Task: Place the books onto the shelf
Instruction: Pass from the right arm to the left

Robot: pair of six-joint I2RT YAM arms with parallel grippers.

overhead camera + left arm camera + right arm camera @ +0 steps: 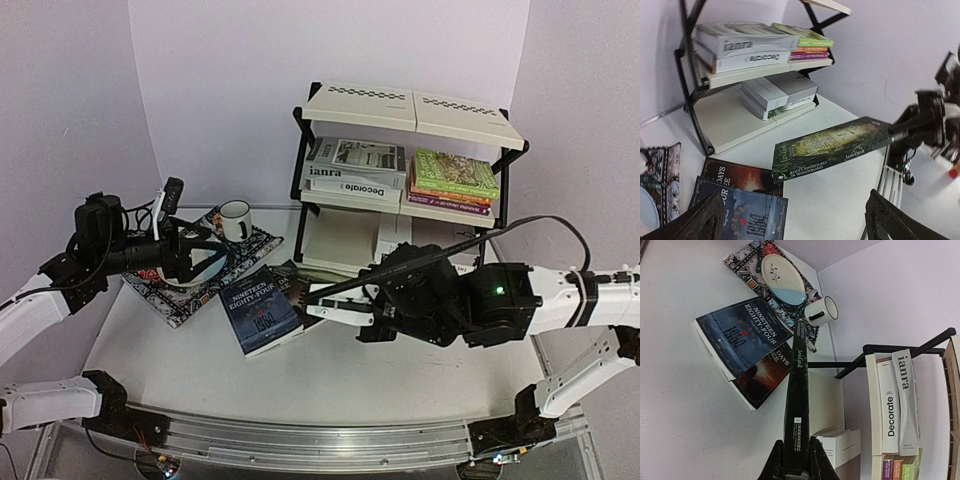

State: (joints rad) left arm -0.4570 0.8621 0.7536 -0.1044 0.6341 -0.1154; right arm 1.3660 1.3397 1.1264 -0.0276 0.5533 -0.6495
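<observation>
The left arm (30, 315) and right arm (590, 295) are showing white shells joined by black motor housings. A black cable (540, 219) is arcing above the right wrist toward one o'clock, a green light (499, 291) is glowing there, and the left hand (205, 252) is showing dark fingers (700, 222).

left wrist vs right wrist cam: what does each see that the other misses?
Left wrist only: the front cover of the Alice book and the open left gripper.
Right wrist only: the mug, and the held book seen edge-on.
Both: the right gripper shut on that book, the shelf, the ianra book on its middle tier, and the Nineteen Eighty-Four book lying on the table.
</observation>
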